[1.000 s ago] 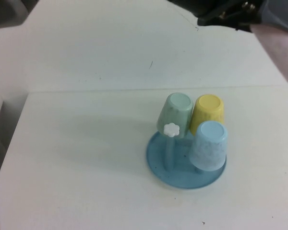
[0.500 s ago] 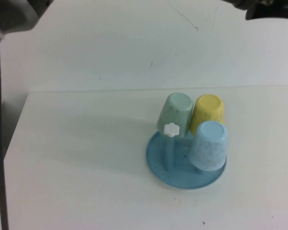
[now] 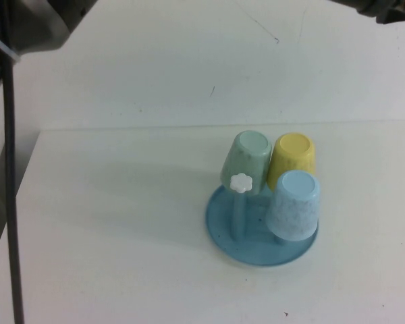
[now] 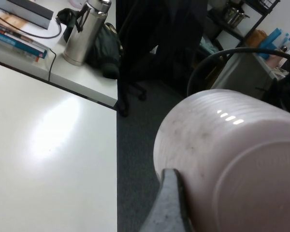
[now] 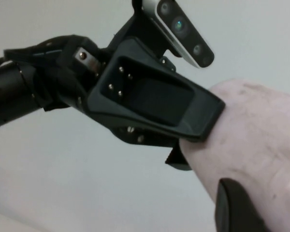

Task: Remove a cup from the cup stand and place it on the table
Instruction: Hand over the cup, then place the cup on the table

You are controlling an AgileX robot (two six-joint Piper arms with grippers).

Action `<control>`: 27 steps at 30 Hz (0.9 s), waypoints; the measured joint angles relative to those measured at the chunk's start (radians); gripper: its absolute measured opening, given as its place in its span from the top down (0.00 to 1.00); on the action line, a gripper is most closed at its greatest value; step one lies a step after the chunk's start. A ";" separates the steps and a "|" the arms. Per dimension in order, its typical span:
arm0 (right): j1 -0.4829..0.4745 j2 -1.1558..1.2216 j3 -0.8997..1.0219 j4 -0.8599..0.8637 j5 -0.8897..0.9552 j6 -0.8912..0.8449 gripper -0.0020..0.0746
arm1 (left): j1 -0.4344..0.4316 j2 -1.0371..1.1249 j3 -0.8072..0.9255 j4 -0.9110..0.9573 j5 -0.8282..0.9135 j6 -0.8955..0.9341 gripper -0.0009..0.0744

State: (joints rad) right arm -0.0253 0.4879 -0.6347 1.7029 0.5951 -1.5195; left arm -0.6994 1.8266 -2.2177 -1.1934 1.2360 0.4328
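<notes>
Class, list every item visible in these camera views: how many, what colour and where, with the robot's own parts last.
table: one, white, under everything
stand: one, blue, on the table right of centre
green cup: one, mint, upturned on the stand, far left peg
yellow cup: one, yellow, upturned on the stand, far right peg
blue cup: one, light blue, upturned on the stand, near right peg
peg cap: one, white, on the bare near left peg
cup: one, pale pink, off the stand, in the air between the claws
flask: one, steel, on a side desk
books: a few, on that desk
left claw: one, grey, gripping the cup
right claw: one, dark, at the cup
</notes>
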 joint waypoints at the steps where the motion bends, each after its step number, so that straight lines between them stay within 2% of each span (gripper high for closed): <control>1: 0.000 0.000 0.000 0.000 0.000 -0.008 0.75 | 0.000 0.000 0.000 -0.002 0.000 0.005 0.25; 3: 0.000 0.000 -0.002 0.000 -0.002 -0.039 0.84 | -0.002 0.001 0.000 0.008 -0.002 0.006 0.17; 6: 0.000 0.000 -0.006 -0.003 -0.043 -0.087 0.93 | -0.008 0.012 0.000 0.012 0.005 -0.005 0.10; 8: 0.000 0.002 -0.006 -0.050 -0.109 -0.095 0.95 | -0.008 0.012 0.000 0.014 0.010 -0.022 0.08; 10: 0.000 0.017 -0.006 -0.125 -0.148 -0.080 0.95 | -0.002 0.012 -0.002 0.021 0.011 -0.035 0.12; 12: -0.001 0.043 -0.006 -0.217 -0.160 -0.042 0.95 | 0.002 0.003 -0.007 0.056 0.011 -0.042 0.24; 16: -0.001 0.125 -0.021 -0.435 -0.096 0.097 0.95 | 0.009 -0.029 -0.007 0.254 0.014 -0.086 0.71; 18: -0.001 0.188 -0.051 -0.580 -0.027 0.190 0.95 | 0.009 -0.049 -0.007 0.399 0.022 -0.137 0.87; 20: -0.001 0.253 -0.089 -0.718 0.043 0.290 0.95 | 0.007 -0.073 -0.007 0.533 0.026 -0.185 0.93; 23: -0.001 0.362 -0.162 -0.930 0.136 0.438 0.95 | -0.008 -0.123 0.024 0.716 0.026 -0.219 0.97; 27: -0.001 0.528 -0.263 -1.063 0.221 0.579 0.95 | -0.048 -0.225 0.155 0.848 0.026 -0.227 0.98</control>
State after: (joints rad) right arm -0.0261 1.0157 -0.8977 0.6394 0.8158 -0.9402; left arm -0.7472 1.6020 -2.0626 -0.3451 1.2623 0.2054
